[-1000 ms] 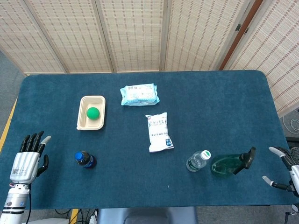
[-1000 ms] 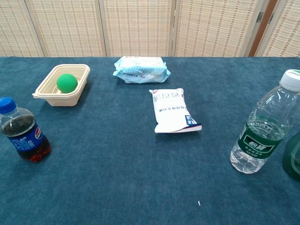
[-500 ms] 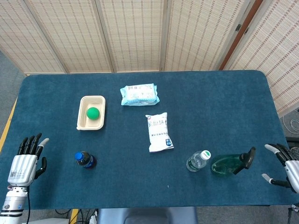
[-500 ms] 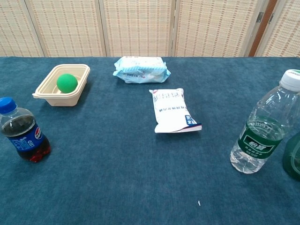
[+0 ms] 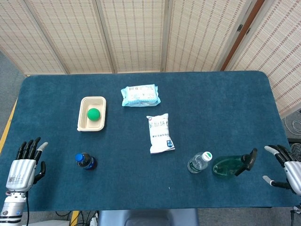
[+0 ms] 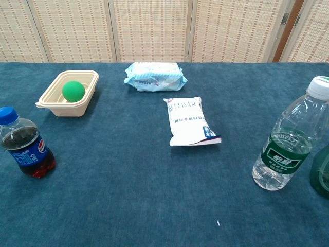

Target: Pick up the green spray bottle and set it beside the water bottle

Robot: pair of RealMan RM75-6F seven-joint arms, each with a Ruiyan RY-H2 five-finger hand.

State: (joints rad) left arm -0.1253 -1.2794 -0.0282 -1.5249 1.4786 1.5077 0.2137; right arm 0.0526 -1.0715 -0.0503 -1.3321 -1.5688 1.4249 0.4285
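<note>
The green spray bottle (image 5: 229, 166) with a black trigger head stands upright near the table's front right, right of the upright clear water bottle (image 5: 199, 162). In the chest view the water bottle (image 6: 290, 140) stands at the right and only a sliver of the green spray bottle (image 6: 322, 172) shows at the frame edge. My right hand (image 5: 287, 168) is over the table's right edge, fingers spread, holding nothing. My left hand (image 5: 25, 160) is at the front left corner, fingers apart and empty.
A small cola bottle (image 5: 86, 161) stands front left. A beige tray (image 5: 84, 121) holds a green ball (image 5: 93, 113). A light blue wipes pack (image 5: 140, 95) and a white packet (image 5: 160, 133) lie mid-table. Folding screens stand behind.
Both hands have barely moved. Nothing on the table moved.
</note>
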